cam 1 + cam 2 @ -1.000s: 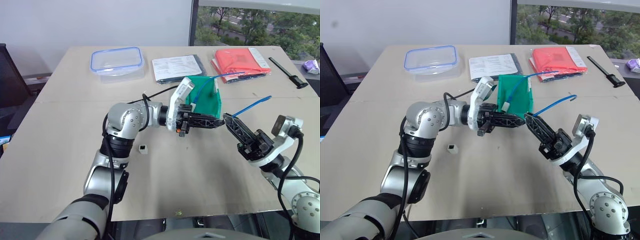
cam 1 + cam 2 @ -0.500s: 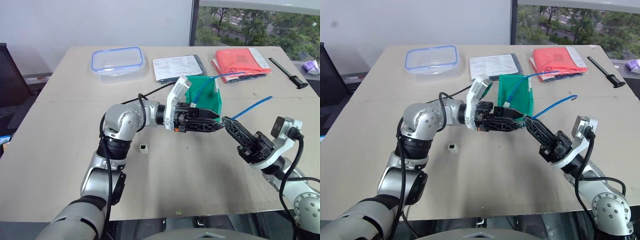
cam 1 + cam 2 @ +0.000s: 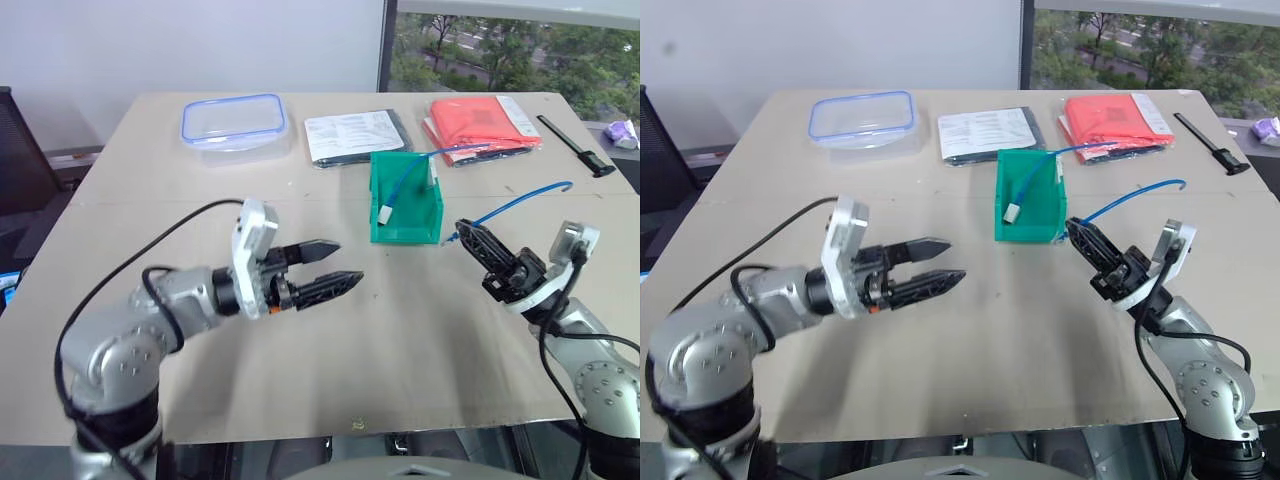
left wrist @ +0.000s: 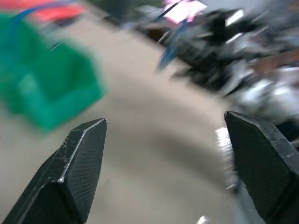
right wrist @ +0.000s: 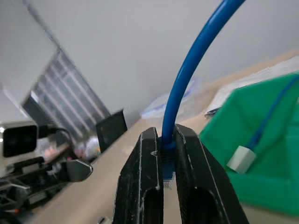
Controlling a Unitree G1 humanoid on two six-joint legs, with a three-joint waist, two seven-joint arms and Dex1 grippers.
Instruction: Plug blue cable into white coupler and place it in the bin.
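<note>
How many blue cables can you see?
2. One blue cable hangs over the green bin, its white-tipped end inside. The other blue cable is pinched in the right tool. More could be hidden behind the arms.

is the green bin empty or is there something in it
Not empty: the bin holds a blue cable with a white coupler on its end.

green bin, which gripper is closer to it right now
Right. The right gripper, shut on a blue cable, sits just off the green bin's front corner. The left gripper, open, hangs farther away, out over the table on the bin's other side.
</note>
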